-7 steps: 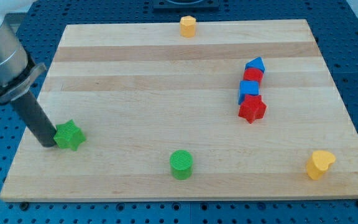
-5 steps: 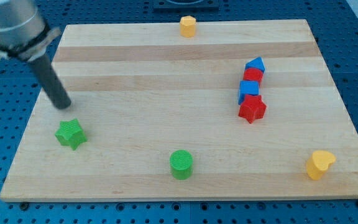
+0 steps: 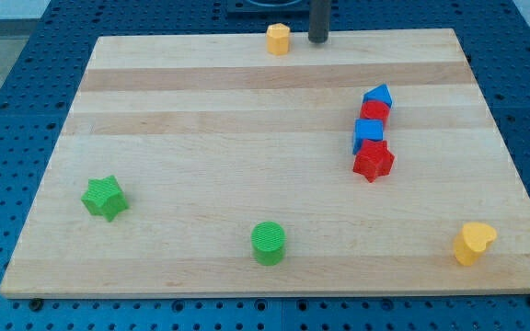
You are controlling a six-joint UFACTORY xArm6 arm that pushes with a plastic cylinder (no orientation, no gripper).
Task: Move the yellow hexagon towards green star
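Observation:
The yellow hexagon [image 3: 278, 39] sits at the top edge of the wooden board, a little left of centre. The green star [image 3: 103, 198] lies far from it, near the board's lower left. My tip [image 3: 318, 39] stands at the top edge, just to the right of the yellow hexagon with a small gap between them. Only the lower part of the dark rod shows; the rest runs out of the view's top.
A blue block [image 3: 377, 96], a red block [image 3: 374, 111], a blue block [image 3: 368, 133] and a red star [image 3: 373, 160] form a column at the right. A green cylinder [image 3: 268, 242] sits at bottom centre. A yellow heart [image 3: 473, 243] sits at bottom right.
The rod left the green star at the lower left, swept up the board's left side, and now stands at the top edge right of the yellow hexagon. No block has moved.

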